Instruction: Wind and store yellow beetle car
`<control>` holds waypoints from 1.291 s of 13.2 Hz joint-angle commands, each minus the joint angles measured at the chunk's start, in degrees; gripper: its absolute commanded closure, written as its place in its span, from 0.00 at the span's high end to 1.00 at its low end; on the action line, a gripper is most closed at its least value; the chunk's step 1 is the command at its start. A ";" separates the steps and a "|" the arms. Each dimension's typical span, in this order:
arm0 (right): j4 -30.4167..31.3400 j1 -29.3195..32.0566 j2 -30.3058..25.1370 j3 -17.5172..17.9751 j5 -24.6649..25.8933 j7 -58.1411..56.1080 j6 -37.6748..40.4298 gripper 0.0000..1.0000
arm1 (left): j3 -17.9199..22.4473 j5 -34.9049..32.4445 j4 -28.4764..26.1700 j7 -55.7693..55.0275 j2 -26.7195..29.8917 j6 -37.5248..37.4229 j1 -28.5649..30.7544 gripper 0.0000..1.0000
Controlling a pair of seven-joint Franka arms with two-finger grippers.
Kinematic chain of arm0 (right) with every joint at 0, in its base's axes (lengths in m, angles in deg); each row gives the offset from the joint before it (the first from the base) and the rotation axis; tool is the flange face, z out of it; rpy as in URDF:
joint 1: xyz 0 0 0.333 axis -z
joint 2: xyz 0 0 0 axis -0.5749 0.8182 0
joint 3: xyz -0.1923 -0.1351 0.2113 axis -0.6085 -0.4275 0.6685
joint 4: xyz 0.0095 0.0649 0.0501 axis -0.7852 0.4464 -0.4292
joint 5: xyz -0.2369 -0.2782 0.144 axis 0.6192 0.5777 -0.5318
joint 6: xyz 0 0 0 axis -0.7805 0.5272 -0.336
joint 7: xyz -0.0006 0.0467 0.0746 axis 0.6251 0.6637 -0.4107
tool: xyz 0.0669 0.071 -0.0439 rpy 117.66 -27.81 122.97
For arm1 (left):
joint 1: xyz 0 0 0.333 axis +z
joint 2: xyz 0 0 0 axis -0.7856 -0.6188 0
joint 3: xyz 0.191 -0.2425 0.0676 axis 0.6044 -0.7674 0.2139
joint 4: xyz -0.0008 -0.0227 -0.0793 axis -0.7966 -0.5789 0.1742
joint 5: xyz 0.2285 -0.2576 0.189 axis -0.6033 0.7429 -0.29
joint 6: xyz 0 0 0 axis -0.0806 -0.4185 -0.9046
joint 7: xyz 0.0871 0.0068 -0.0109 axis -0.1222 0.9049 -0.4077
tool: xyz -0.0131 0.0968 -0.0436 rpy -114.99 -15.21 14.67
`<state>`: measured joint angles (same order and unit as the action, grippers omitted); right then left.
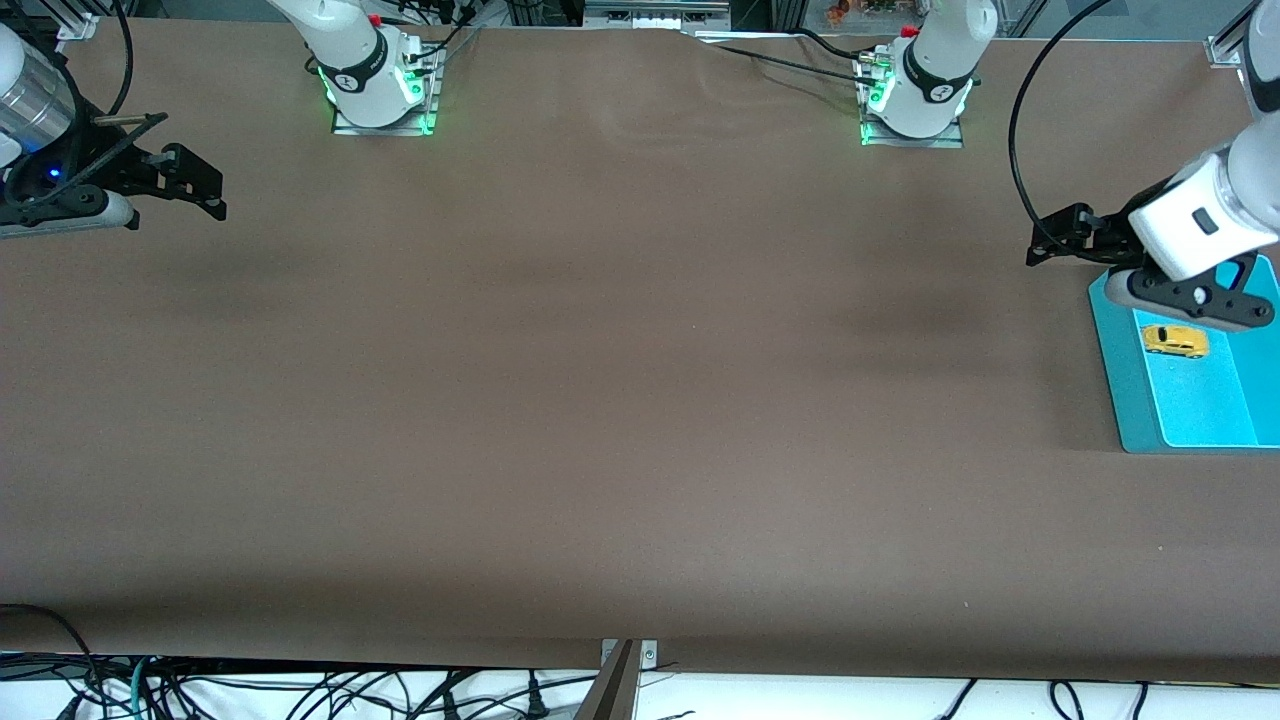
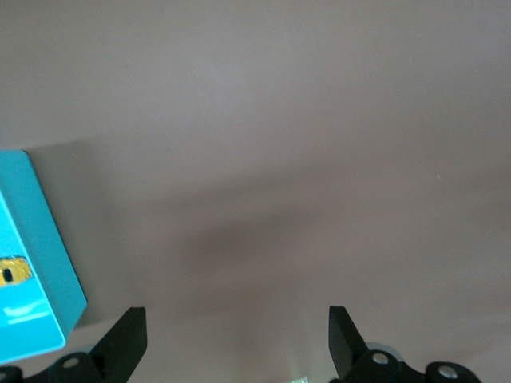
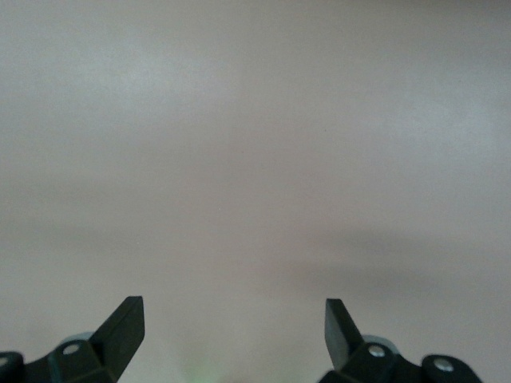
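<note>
The yellow beetle car (image 1: pixel 1175 341) lies inside a turquoise tray (image 1: pixel 1120 370) at the left arm's end of the table. My left gripper (image 1: pixel 1060 238) hangs open over the bare table, just off the tray's corner that is farther from the front camera. Nothing is between its fingers. In the left wrist view the left gripper (image 2: pixel 237 315) points at bare brown table, with the tray (image 2: pixel 36 239) and a sliver of the car (image 2: pixel 14 271) at the edge. My right gripper (image 1: pixel 195 180) waits open and empty at the right arm's end. In the right wrist view the right gripper (image 3: pixel 233 307) faces only table.
A brown mat (image 1: pixel 600 380) covers the whole table. The two arm bases (image 1: pixel 380 90) (image 1: pixel 915 100) stand along the edge farthest from the front camera. Loose cables (image 1: pixel 300 695) hang below the edge nearest to that camera.
</note>
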<state>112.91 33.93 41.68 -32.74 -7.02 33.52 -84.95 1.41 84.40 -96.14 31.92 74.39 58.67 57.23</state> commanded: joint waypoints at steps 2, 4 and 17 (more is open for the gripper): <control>-1.13 0.02 0.30 0.04 -1.47 -0.05 0.32 1.00 | 3.51 -1.56 -8.28 -12.83 7.22 4.29 -5.63 1.00; -1.21 -0.07 0.30 0.04 -1.47 -0.05 0.23 1.00 | 3.68 -1.47 -6.71 -12.68 5.64 4.55 -4.84 1.00; -1.13 -0.07 0.22 0.04 -1.47 -0.05 0.32 1.00 | 4.39 -1.73 -2.57 -6.02 3.00 3.06 -2.91 1.00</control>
<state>112.86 33.89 41.68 -32.68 -7.55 33.52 -85.13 5.86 83.87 -100.63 22.53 78.44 63.16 53.60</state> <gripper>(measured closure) 0.000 0.000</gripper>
